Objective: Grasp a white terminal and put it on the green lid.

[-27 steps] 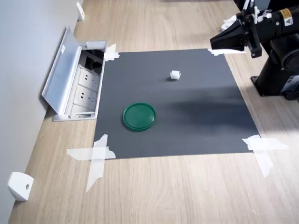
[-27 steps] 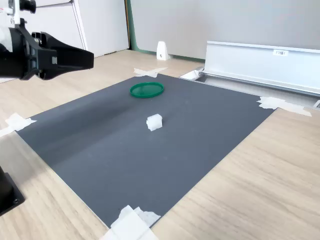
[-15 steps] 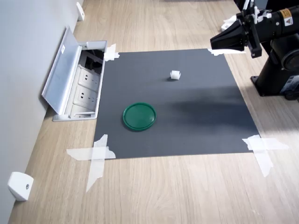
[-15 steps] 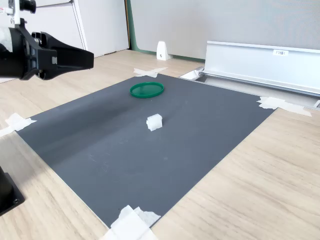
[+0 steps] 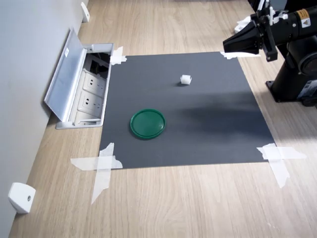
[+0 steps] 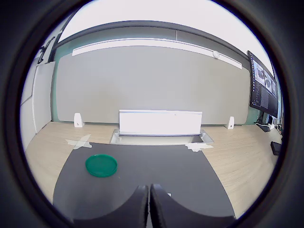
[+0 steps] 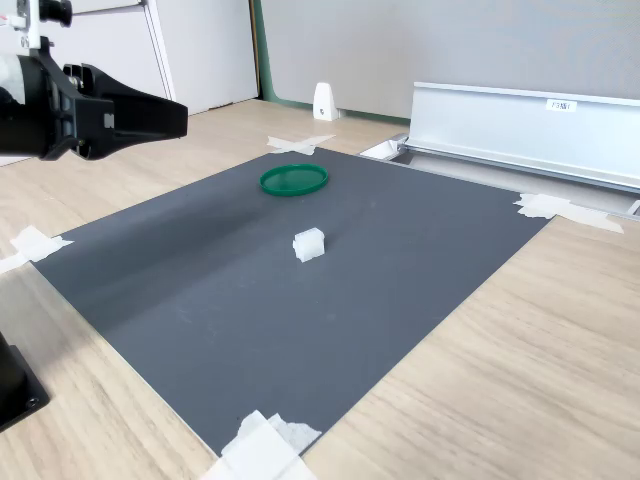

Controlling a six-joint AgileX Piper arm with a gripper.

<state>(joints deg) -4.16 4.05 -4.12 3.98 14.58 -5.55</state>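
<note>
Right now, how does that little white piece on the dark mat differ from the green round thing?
The white terminal is a tiny, blocky, roughly cubic piece; the green lid is a much wider flat round disc with a raised rim. The terminal is white, the lid dark green. In the first exterior view the terminal lies nearer the closed gripper than the lid does. Both rest on the dark mat, apart and untouched.

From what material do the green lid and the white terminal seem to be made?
The green lid: likely plastic, semi-glossy, judging by its even dark green colour and thin moulded rim. The white terminal: probably plastic too, matte white with blocky moulded edges, though too small to tell surely.
</note>
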